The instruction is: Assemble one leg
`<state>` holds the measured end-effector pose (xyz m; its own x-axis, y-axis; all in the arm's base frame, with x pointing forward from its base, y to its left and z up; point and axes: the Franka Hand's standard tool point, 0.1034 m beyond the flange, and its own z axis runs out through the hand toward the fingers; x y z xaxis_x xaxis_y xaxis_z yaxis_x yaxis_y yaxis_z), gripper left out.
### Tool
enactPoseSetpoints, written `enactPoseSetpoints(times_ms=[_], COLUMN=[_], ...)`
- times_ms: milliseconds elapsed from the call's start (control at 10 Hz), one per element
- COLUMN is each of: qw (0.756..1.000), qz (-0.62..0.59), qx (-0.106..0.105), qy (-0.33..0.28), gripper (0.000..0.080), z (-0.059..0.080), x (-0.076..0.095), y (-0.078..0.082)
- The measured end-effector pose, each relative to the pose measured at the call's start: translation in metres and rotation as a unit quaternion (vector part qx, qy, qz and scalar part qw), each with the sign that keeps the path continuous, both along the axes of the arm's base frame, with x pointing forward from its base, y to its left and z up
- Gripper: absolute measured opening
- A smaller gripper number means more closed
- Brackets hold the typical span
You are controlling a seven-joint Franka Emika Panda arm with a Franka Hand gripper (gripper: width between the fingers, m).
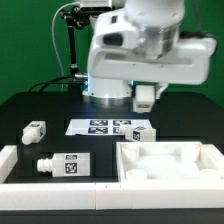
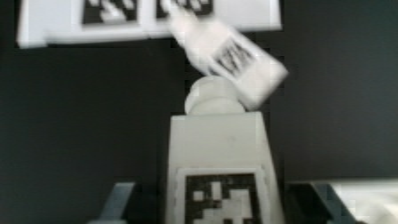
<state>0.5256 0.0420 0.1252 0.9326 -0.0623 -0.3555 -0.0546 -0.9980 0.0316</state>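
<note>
Closest to the wrist camera is the leg [image 2: 221,150], a white block with a round stub at its far end and a black-and-white square tag on its upper face. The tag is a coded pattern, not lettering. A dark finger [image 2: 125,205] stands on each side of the leg, with a thin dark strip between it and the block. The jaws are about one leg's width apart, but the blur hides whether the pads press on it.

In the exterior view the white arm [image 1: 140,45] fills the upper middle, its hand pointing down at a tilt so that the gripper [image 1: 146,103] hangs just behind the marker board's end on the exterior view's right.

On the black table [image 1: 40,105], a wide panel [image 1: 205,160] with raised edges lies at the front on the exterior view's right. A white rail [image 1: 10,160] runs along the front and the exterior view's left. The marker board [image 1: 90,127] lies flat in the middle with several tags. A second leg [image 1: 140,133] rests at its right end, a third leg [image 1: 65,165] lies on its side at the front, and a fourth leg [image 1: 35,130] sits well to the left.
</note>
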Motion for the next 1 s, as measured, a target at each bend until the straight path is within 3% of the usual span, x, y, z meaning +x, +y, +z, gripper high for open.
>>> enactPoseSetpoints(times_ms=[100, 200, 700, 1000], qw=[0.999, 0.997, 0.970, 0.929], qz=[0.006, 0.009, 0.015, 0.039], qx=[0.003, 0.004, 0.008, 0.011], qy=[-0.045, -0.081, -0.243, -0.368], gripper=[0.0284, 0.0284, 0.0284, 0.0284], z=[0.010, 0.010, 0.004, -0.013], x=[0.023, 0.033, 0.038, 0.069], y=[0.004, 0.007, 0.012, 0.039])
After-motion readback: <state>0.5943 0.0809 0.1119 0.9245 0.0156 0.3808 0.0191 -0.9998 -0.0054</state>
